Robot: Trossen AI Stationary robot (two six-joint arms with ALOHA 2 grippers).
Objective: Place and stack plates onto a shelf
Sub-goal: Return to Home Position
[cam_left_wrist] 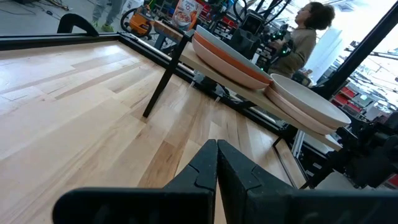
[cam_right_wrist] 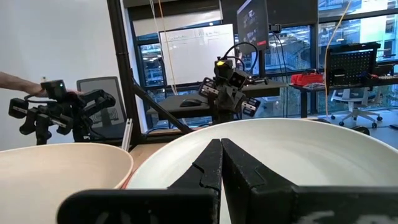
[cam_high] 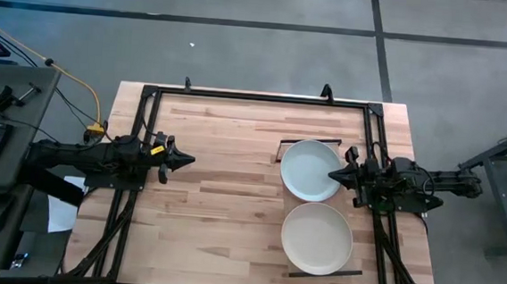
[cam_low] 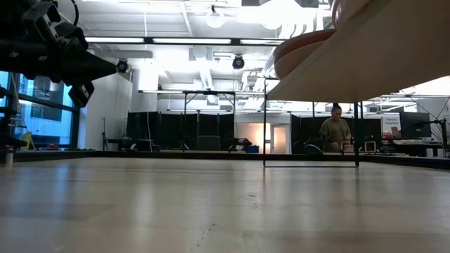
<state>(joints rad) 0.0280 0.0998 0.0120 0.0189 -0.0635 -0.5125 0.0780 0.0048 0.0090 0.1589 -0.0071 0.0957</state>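
Note:
Two stacks of plates stand on the raised light-wood shelf [cam_high: 278,197] at the table's right. The far stack is topped by a pale blue-grey plate [cam_high: 310,168], with terracotta plates under it [cam_left_wrist: 227,59]. The near stack is topped by a cream plate [cam_high: 316,239] [cam_left_wrist: 308,99]. My right gripper [cam_high: 332,175] [cam_right_wrist: 221,146] is shut, its tips over the pale plate [cam_right_wrist: 298,149] just inside its right rim. My left gripper [cam_high: 185,161] [cam_left_wrist: 216,149] is shut and hovers over bare table left of centre. My right gripper's shut fingers [cam_right_wrist: 211,158] reach level from the table's right over the pale top plate's right rim [cam_high: 339,177]. I cannot tell whether they touch the plate. The plate lies flat on its stack.
The shelf stands on thin dark metal legs [cam_left_wrist: 160,84] [cam_low: 265,119], with open room beneath it. A black frame [cam_high: 257,96] runs round the table's edges. The wooden tabletop [cam_high: 222,211] lies between the two arms. A person [cam_low: 335,130] stands in the room beyond.

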